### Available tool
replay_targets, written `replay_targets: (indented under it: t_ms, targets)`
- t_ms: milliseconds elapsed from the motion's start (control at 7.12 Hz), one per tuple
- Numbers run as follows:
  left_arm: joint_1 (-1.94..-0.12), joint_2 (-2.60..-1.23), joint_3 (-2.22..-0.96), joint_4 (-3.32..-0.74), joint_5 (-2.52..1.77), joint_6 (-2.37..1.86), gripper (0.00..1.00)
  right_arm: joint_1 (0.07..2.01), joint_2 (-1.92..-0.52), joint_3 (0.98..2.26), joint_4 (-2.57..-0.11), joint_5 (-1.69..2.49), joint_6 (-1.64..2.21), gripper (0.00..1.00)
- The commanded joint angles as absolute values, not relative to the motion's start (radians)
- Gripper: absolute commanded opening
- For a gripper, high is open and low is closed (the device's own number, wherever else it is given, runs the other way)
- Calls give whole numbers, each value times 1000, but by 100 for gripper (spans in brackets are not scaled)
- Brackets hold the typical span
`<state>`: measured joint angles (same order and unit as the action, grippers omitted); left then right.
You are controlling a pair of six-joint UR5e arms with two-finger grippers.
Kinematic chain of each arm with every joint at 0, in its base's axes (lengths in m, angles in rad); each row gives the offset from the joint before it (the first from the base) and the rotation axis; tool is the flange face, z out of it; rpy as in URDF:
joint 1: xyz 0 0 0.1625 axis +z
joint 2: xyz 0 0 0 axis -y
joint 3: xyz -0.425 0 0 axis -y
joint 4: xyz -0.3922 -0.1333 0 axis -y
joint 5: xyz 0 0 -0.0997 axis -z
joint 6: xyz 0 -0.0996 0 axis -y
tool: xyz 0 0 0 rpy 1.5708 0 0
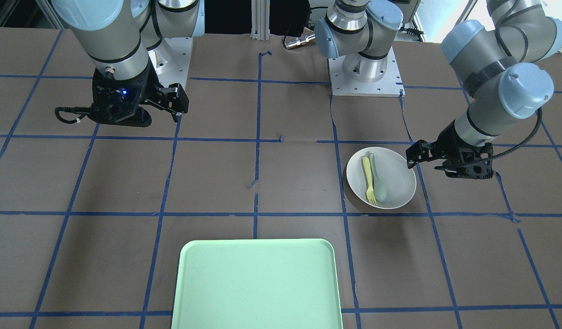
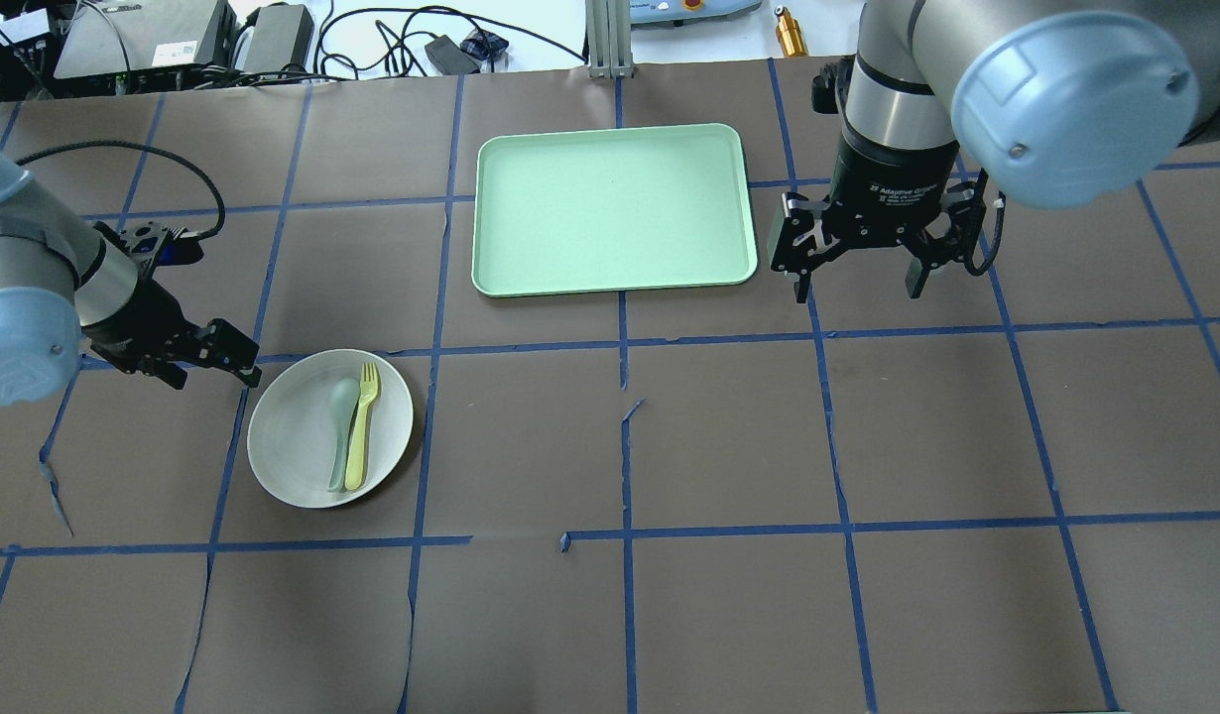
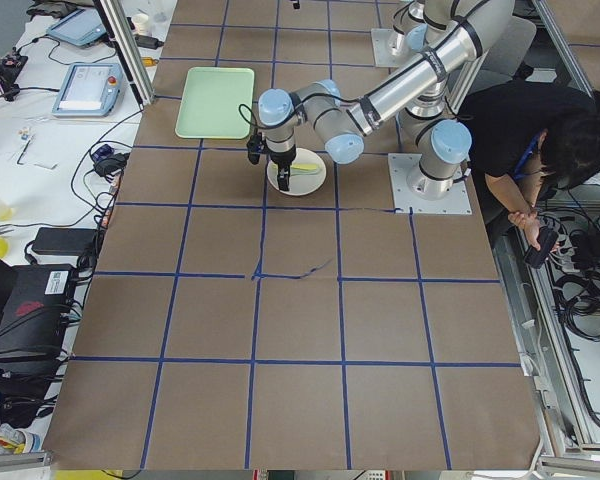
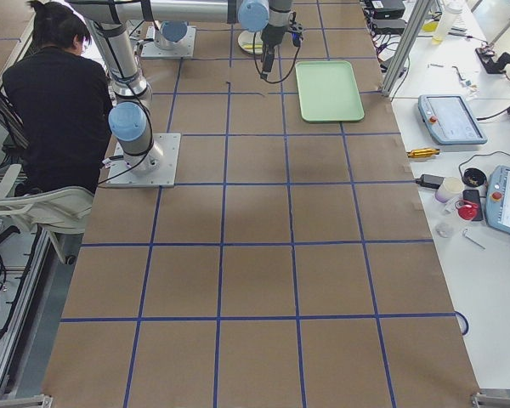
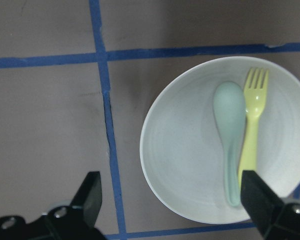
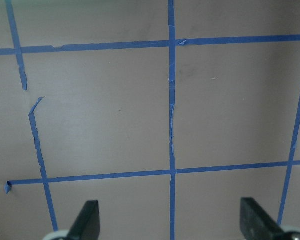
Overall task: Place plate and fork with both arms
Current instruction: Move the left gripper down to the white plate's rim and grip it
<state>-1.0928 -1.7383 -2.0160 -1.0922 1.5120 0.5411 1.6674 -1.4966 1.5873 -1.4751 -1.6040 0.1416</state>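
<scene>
The white-grey plate (image 2: 298,436) lies on the table on my left side; it also shows in the front view (image 1: 397,183) and the left wrist view (image 5: 185,160). The pale yellow fork (image 2: 360,436) (image 1: 368,178) (image 5: 251,135) lies in the plate, side by side with a grey-green spoon (image 2: 340,426) (image 5: 230,125). My left gripper (image 2: 216,375) (image 1: 427,164) (image 5: 172,200) is open and empty, hovering at the plate's outer-left edge. My right gripper (image 2: 858,290) (image 1: 173,105) (image 6: 170,217) is open and empty, above bare table just right of the tray.
A mint-green rectangular tray (image 2: 610,208) (image 1: 258,283) lies at the far middle of the table, with nothing in it. Blue tape lines grid the brown table cover. An operator (image 3: 540,150) sits beside the robot bases. Cables and devices lie beyond the far edge.
</scene>
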Motion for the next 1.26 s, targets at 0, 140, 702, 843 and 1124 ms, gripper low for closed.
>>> replay_targets:
  t_ms: [0, 140, 702, 843, 1124]
  targets:
    - [-1063, -1831, -2039, -1065, 1494, 586, 86, 1667, -1494, 1591, -1474, -1603, 143, 100]
    - [-1065, -1863, -2040, -1068, 1491, 586, 74, 1667, -1487, 1594, -1474, -1603, 143, 100]
    - [-1069, -1878, -2031, -1072, 1502, 592, 0, 1667, -1486, 1598, -1476, -1603, 143, 100]
    - [-1074, -1878, -2029, -1078, 1493, 591, 0, 1667, -1485, 1598, -1476, -1605, 143, 100]
    - [-1078, -1868, -2005, -1100, 1491, 583, 0, 1667, -1485, 1597, -1476, -1606, 143, 100]
